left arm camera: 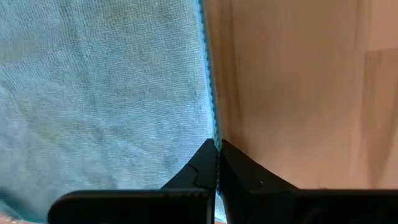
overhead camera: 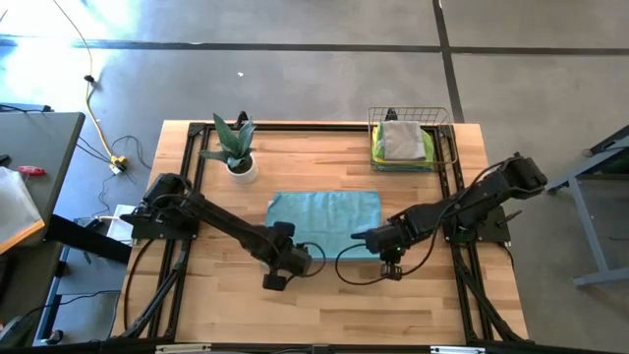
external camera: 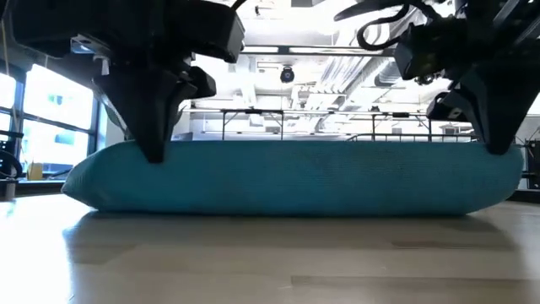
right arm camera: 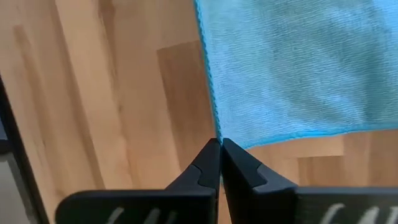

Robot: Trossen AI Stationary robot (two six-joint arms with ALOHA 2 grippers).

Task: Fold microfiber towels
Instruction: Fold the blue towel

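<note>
high view shows one teal towel lying on the wooden table, in the middle between the two arms, looking like a wide rectangle, so it seems to be folded once or at least laid out for the next fold. behind it, at the far right of the table, a wire basket holds more cloths: a grey towel on top of a lime green one. i cannot tell how many lie under those or whether they are folded. a potted plant stands at the far left. my judgement is that the job is at an early or middle stage: this teal cloth is in work, and several others wait in the basket.

the left gripper sits at the towel's near left corner, and the right gripper at its near right corner. the left wrist view shows that arm's fingers pressed together right on the stitched edge of the cloth, seemingly pinching the hem. the right wrist view shows the right fingers clenched at the very corner of the cloth, with bare wood beside it. the low view shows the cloth as a long puffy band on the table with both grippers holding up its two near corners. the next move is likely laying this near edge down toward the near side of the table and letting go.
</note>
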